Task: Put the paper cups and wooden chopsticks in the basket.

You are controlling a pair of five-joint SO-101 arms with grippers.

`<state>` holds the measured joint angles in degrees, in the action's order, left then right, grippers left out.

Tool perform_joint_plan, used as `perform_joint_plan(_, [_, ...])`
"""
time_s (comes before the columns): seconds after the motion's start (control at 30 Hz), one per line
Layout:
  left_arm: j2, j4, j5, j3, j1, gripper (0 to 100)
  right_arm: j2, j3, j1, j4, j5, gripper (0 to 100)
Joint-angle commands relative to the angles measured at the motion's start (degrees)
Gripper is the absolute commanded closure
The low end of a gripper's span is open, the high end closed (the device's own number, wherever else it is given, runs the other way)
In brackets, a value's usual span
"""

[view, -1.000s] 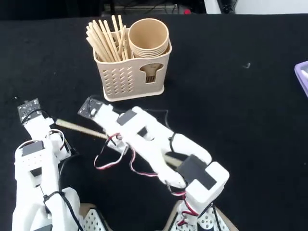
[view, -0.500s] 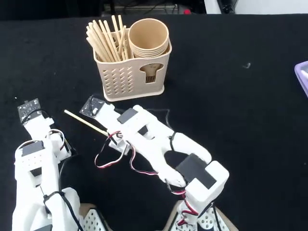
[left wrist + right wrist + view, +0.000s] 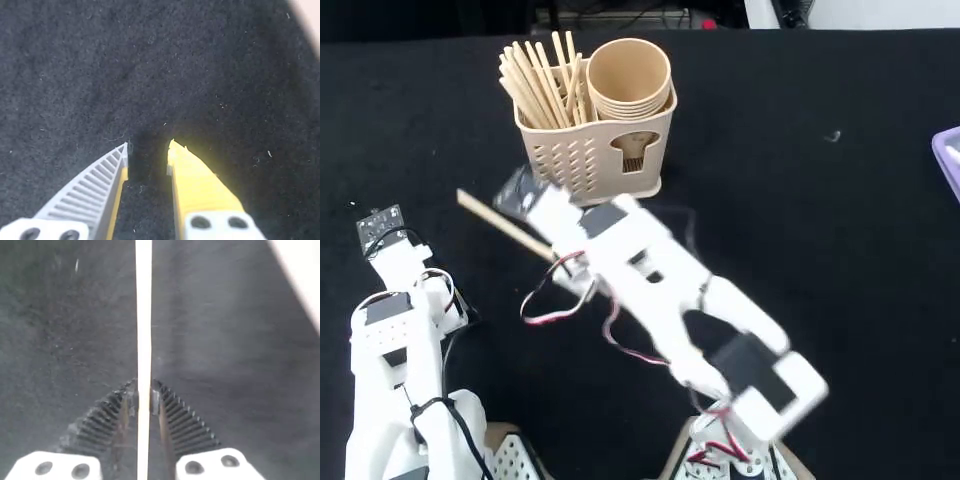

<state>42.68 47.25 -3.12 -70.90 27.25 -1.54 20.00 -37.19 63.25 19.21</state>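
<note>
The basket [image 3: 595, 160] is a cream plastic tub with rounded corners, rows of small slots punched in its front wall and a keyhole-shaped cut-out beside them; it stands upright at the far middle of the table [image 3: 800, 250], which is covered in black felt-like cloth flecked with pale lint. In one half of the basket, a bundle of chopsticks [image 3: 535, 85], thin straight sticks of pale bare wood, fans out above the rim. In the other half sits a nested stack of cups [image 3: 628, 75] of plain tan paper, with rolled lips ringed one above another. One more chopstick [image 3: 505, 226] is off the cloth, slanting just in front of the basket's near left corner, and its nearer end is lost under the white arm. The right gripper [image 3: 552, 252] has its jaws clamped together on it. In the right wrist view the stick [image 3: 143, 315] runs as a straight pale bar between two dark ridged fingers [image 3: 182, 420] of the gripper [image 3: 143, 390]. The left arm [image 3: 395, 330], white moulded plastic with black cables, sits at the near left. Its gripper [image 3: 147, 150] hangs over bare cloth with one ribbed grey finger [image 3: 95, 192] and one smooth yellow finger, the jaws apart and gripping nothing. A lilac tray [image 3: 948, 155] edge shows at the far right. Print on the small dark board [image 3: 380, 225] by the left arm is too small to read.
</note>
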Motion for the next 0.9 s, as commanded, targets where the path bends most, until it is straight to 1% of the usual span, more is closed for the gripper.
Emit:
perform_joint_plan(0.0, [1.2,-0.6,0.4,0.5,-0.1,86,13.2,-5.2,2.0,4.8,0.4,98.8])
perform_joint_plan(0.17, [1.2,-0.6,0.3,0.5,-0.1,86,26.0,-11.3,1.9,8.3,0.0,98.8])
perform_joint_plan(0.23, [1.2,-0.6,0.3,0.5,-0.1,86,29.9,-15.3,1.8,7.4,0.0,98.8])
perform_joint_plan(0.3, [1.2,-0.6,0.3,0.5,-0.1,86,32.6,-18.8,1.7,3.3,-0.1,98.8])
perform_joint_plan(0.37, [1.2,-0.6,0.3,0.5,-0.1,86,33.2,-21.4,1.7,-2.8,-2.6,98.8])
perform_joint_plan(0.43, [1.2,-0.6,0.3,0.5,-0.1,86,33.1,-22.6,1.9,-10.3,-7.4,98.7])
perform_joint_plan(0.5, [1.2,-0.6,0.3,0.5,-0.1,86,32.3,-22.0,1.9,-18.5,-11.3,98.7])
perform_joint_plan(0.6, [1.2,-0.6,0.3,0.5,-0.1,86,30.1,-20.1,1.9,-31.8,-14.9,98.7])
perform_joint_plan(0.77, [1.2,-0.6,0.3,0.5,-0.1,86,22.5,-15.8,3.0,-55.1,-15.3,98.7])
perform_joint_plan(0.83, [1.2,-0.6,0.3,0.5,-0.1,86,18.5,-15.3,3.9,-60.9,-15.3,98.7])
perform_joint_plan(0.87, [1.2,-0.6,0.3,0.5,-0.1,86,16.6,-15.5,4.4,-62.1,-15.3,98.7])
